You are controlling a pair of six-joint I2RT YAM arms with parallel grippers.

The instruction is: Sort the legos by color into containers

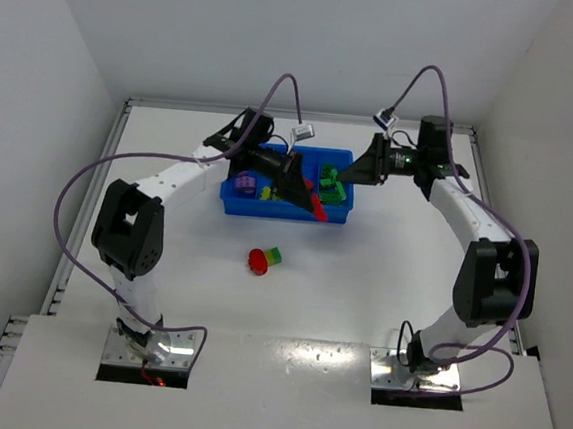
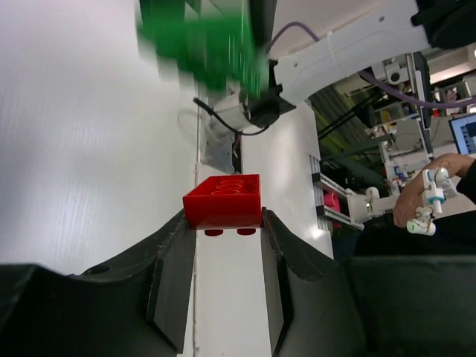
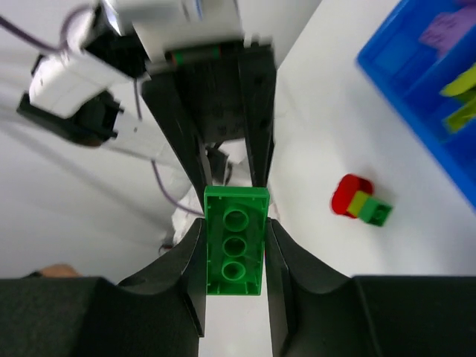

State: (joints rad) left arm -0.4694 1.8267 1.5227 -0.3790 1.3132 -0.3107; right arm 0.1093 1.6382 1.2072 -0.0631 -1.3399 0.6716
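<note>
The left gripper [image 2: 224,223] is clamped shut on a red brick [image 2: 223,199], a short, glossy block with round studs on one face. The brick points out past the fingertips, pinched at its two long sides. From above, gripper and brick hang over the near edge of the blue tray [image 1: 235,206], which lies at the far middle of the white table [image 1: 162,264].

A purple brick [image 1: 246,183] lies in the tray's leftmost compartment, with a yellow-green piece [image 1: 266,193] just to its right. Green bricks [image 1: 331,188] lie towards the right end, though the arms hide the dividers, so their exact compartment is unclear.

Near the tray, on the bare table, a small stack [image 1: 263,260] of red, yellow-green and green lies alone.

The right gripper [image 3: 235,227] is closed on a long green brick [image 3: 236,253] with three round holes showing. It is gripped along its long sides and points out past the fingertips, beside the tray's right end.
</note>
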